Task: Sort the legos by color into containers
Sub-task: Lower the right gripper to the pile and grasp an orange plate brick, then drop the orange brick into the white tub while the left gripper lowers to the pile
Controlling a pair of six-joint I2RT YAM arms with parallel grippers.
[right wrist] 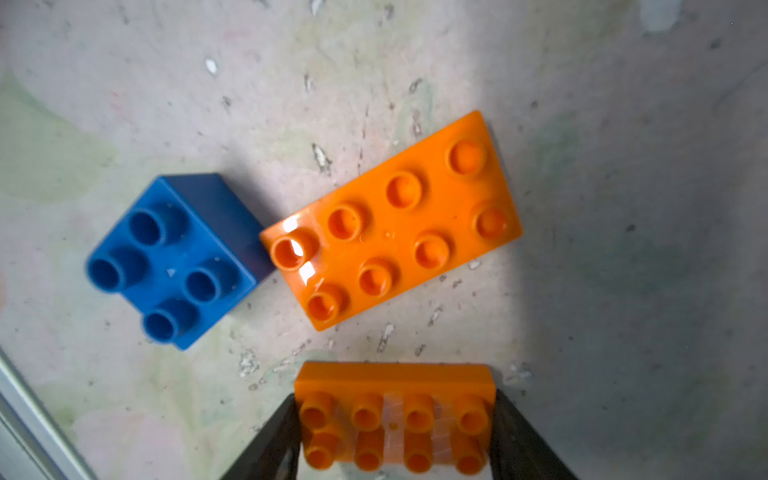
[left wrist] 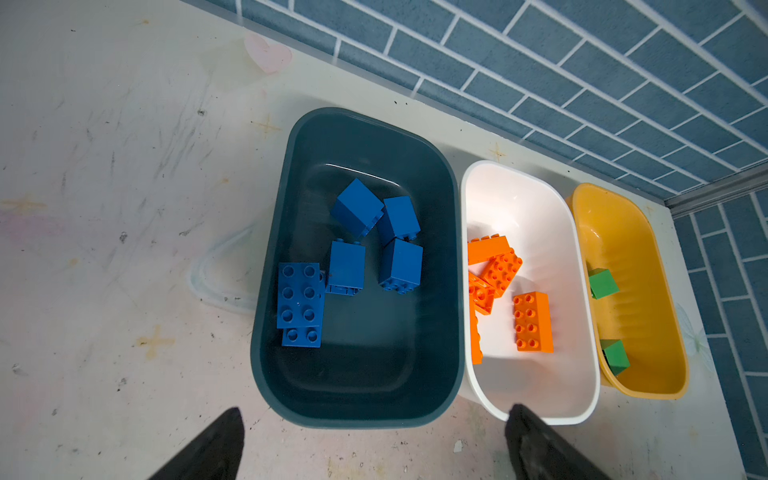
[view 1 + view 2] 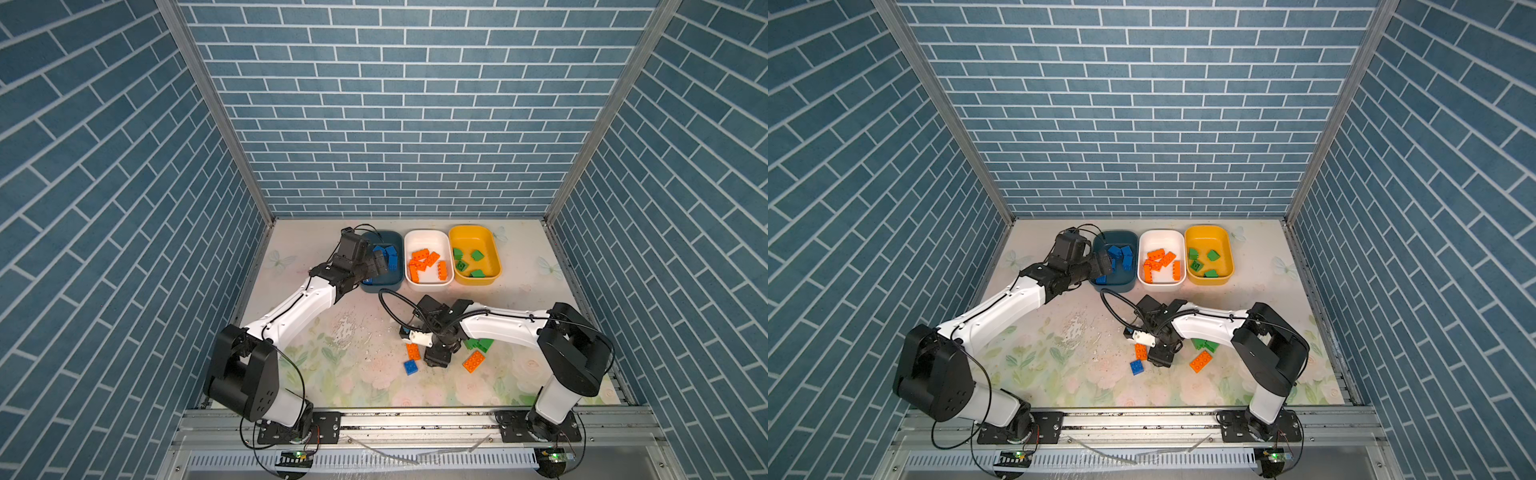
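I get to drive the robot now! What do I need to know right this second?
Left gripper: open, empty, hovering at the near rim of the teal tub.
Right gripper: jaws on both ends of an orange brick, low by the table.
Sorted: blue bricks in the teal tub, orange pile in the white tub, green pile in the yellow tub.
Left on the table: loose blue brick, the orange brick beside it, another orange brick, green bricks; all need binning.

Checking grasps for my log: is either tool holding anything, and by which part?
The right tool grips an oblong orange brick by its two short ends; the left tool is open and holds nothing.
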